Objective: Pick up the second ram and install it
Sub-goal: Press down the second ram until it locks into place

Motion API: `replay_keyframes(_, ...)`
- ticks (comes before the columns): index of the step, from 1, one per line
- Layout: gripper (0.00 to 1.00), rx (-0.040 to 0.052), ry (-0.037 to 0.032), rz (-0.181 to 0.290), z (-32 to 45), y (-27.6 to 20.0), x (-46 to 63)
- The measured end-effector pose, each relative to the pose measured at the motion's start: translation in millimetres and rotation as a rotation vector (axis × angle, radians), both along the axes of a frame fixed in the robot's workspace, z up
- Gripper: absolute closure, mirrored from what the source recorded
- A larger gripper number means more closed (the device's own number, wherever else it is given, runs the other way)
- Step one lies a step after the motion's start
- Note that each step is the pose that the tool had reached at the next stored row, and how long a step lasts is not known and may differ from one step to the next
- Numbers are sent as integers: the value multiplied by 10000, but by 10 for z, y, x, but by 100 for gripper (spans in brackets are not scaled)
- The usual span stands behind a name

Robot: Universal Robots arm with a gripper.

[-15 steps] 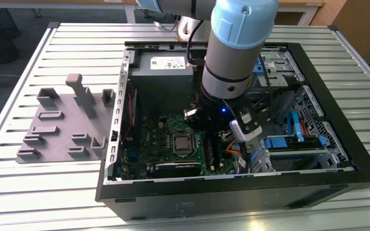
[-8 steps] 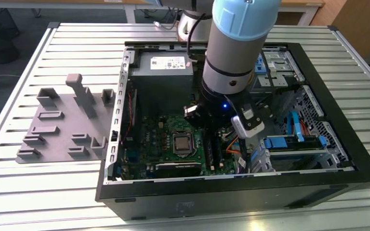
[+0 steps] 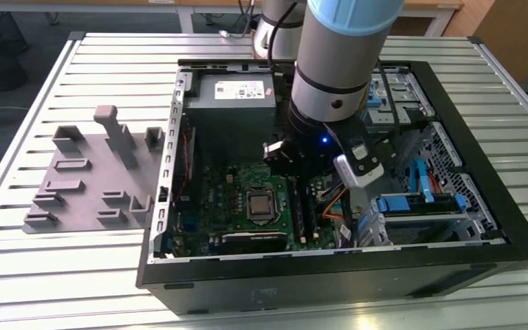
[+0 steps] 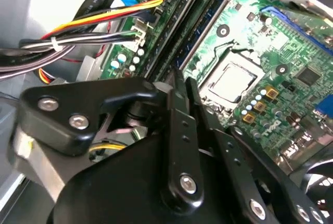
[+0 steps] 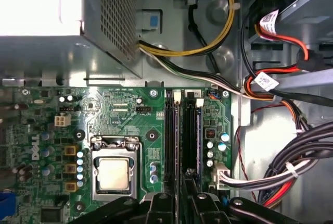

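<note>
Claw [image 5: 182, 199] hangs low inside the open computer case [image 3: 337, 275], right over the two long black memory slots [image 5: 182, 130]. In the second wrist view its black linkage [image 4: 171, 146] narrows to a tip just above the board. The claw is nearly shut and still closing, but whether it is pinching something cannot be told. The second ram cannot be picked out with certainty. A dark strip with a blue-green tinge lies along one slot [image 4: 205, 31], but whether that is the stick in question is unclear.

Just to the exterior view's left of the slots sits the silver processor socket [image 5: 113, 172] on the green motherboard [image 3: 236, 206]. On the slots' other side, bundles of black, red, yellow and orange cables [image 5: 270, 83] run through the case. The grey power supply [image 3: 232, 103] fills the far part of the case, beyond the board.

The arm [image 3: 337, 62], grey with a light blue band, comes down into the case from above. Well apart, on the slatted table [image 3: 62, 275] at the exterior view's left, stands the grey tray [image 3: 90, 179] with upright posts.
</note>
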State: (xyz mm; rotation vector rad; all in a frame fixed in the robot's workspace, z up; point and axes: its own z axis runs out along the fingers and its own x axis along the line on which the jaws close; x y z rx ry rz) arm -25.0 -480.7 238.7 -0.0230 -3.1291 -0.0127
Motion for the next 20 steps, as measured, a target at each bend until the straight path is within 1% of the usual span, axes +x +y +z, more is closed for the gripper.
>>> replay_keyframes(1, 80, 0, 0, 0, 0, 0, 0)
replay_keyframes(2, 86, 0, 0, 0, 0, 0, 0)
replay_keyframes(3, 89, 1, 0, 0, 1, 0, 0)
replay_keyframes(7, 89, -1, 0, 0, -3, 0, 0)
replay_keyframes(14, 89, -1, -3, 0, -103, 0, 1)
replay_keyframes(20, 89, -1, -2, 0, -147, 0, 1)
